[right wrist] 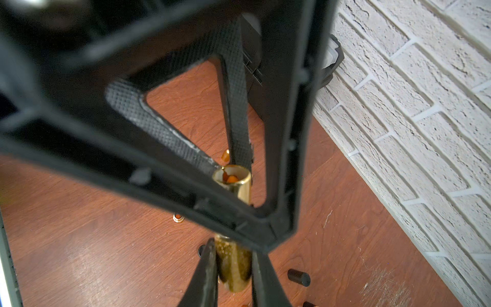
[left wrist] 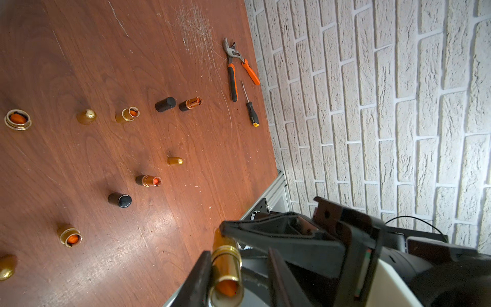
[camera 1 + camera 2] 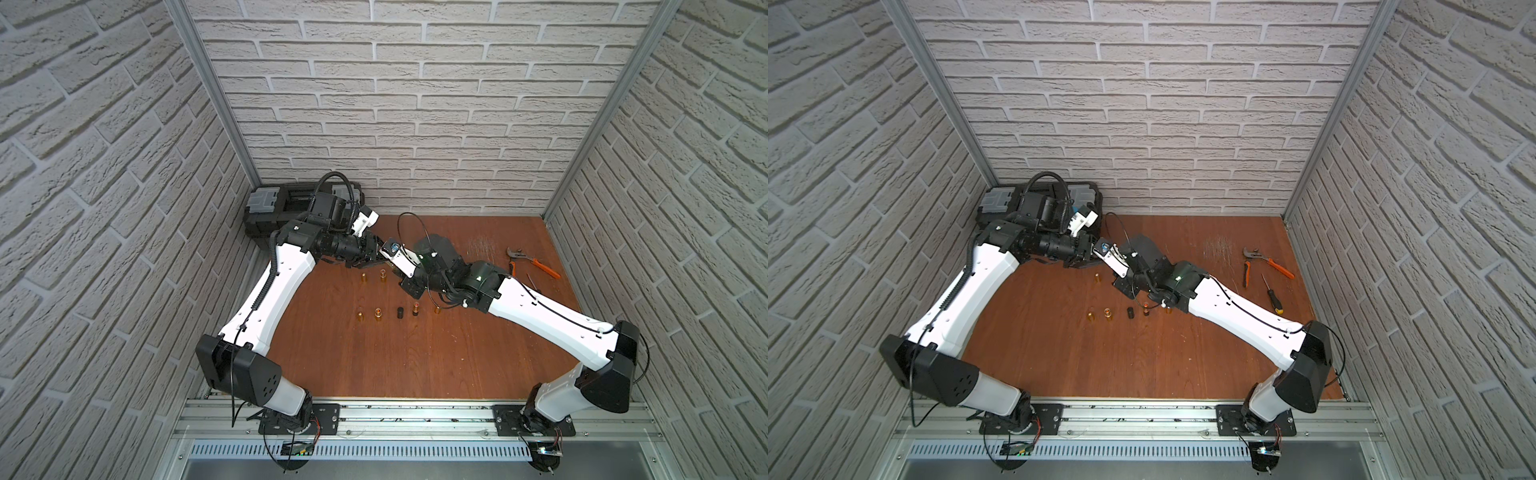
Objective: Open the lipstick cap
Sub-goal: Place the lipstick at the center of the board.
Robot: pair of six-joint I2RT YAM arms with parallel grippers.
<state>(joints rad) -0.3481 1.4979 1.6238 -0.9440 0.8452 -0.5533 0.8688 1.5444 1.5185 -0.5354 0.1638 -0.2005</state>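
Closest up is the lipstick (image 2: 226,271), a gold tube held clear of the table (image 3: 415,365) where the two arms meet, toward the back and left. In both top views the grippers hide it. The end toward the left gripper (image 2: 239,251) is open and shows orange stick inside, with a ringed collar partway along.

Progress, as I read it: several open tubes (image 2: 70,238) stand about the table with loose caps (image 2: 86,117) beside them, gold and black alike, so much of the job looks done. The held tube reads as one joined piece, from its open end to the part buried in the right gripper (image 1: 233,255). I cannot tell whether that buried end is the capped one, since the fingers cover it. If it is, the pull apart is what remains, then setting both halves down.

The right gripper is clamped on the tube's far half, a finger pressed to each side. The left gripper straddles the open half with its jaws narrow. One finger (image 2: 198,281) lies against the tube. The other seems just clear of it in the left wrist view, yet in the right wrist view both pads look to meet the rim. I cannot say whether that grip has landed.
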